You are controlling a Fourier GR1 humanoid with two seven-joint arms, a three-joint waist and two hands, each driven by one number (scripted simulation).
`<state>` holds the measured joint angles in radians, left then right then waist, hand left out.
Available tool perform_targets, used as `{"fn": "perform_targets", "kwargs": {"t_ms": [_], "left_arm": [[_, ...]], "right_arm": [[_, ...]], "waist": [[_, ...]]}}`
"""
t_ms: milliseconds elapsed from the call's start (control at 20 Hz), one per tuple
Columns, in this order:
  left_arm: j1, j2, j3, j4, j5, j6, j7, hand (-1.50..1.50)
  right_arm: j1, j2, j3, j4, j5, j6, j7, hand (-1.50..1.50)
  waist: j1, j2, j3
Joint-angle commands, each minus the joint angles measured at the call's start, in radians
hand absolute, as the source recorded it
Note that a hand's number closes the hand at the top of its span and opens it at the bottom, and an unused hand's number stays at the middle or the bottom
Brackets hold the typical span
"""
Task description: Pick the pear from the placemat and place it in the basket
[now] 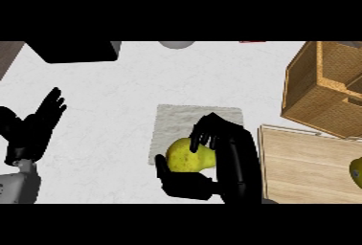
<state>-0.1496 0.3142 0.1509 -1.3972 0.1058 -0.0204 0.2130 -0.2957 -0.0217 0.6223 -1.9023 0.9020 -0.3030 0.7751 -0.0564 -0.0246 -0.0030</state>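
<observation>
The right hand (225,158) covers part of the pear (187,156), while the basket (326,86) and a yellow-green thing (356,171) are cut off at the right edge.

The tabletop (141,81) looks like pale, faintly mottled stone. The placemat (185,119) is rough whitish cloth. The basket (322,86) is woven wicker; the board (304,162) is light, grained wood. The pear (185,155) has speckled matt skin.

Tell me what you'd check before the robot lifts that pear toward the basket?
1. Right hand curled round the pear: ok.
2. Pear over the placemat: ok.
3. Pear lifted clear of the mat: cannot tell.
4. Basket standing to the right, opening not blocked: ok.
5. Wooden board lying between mat and basket, low and flat: ok.
6. Left hand open at the left edge, out of the way: ok.
</observation>
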Motion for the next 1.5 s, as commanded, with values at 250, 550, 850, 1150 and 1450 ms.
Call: {"fn": "perform_targets", "kwargs": {"t_ms": [250,550,850,1150,1450], "left_arm": [[-0.045,0.014,-0.001,0.012,0.013,-0.045,0.014,0.00],[-0.049,-0.010,-0.013,-0.005,-0.002,-0.031,0.010,0.00],[-0.055,-0.034,-0.034,0.004,-0.037,-0.001,0.023,0.00],[-0.022,-0.020,0.000,0.019,-0.004,-0.055,-0.032,0.00],[-0.055,-0.052,-0.021,0.003,-0.041,-0.009,0.004,0.00]], "right_arm": [[-0.265,0.021,-0.098,-0.294,0.198,0.370,0.453,1.50],[-0.433,-0.005,-0.417,-0.167,0.125,0.436,0.338,1.50],[-0.456,-0.135,-0.573,-0.104,0.098,0.509,0.282,1.50],[-0.382,-0.240,-0.725,0.021,0.036,0.427,0.098,1.50],[-0.251,-0.314,-0.824,0.090,-0.047,0.368,-0.100,1.50]], "waist": [[0.052,0.019,0.002],[0.059,0.024,0.002],[0.053,0.024,0.003],[0.059,0.026,0.003],[0.054,0.026,0.003]]}}
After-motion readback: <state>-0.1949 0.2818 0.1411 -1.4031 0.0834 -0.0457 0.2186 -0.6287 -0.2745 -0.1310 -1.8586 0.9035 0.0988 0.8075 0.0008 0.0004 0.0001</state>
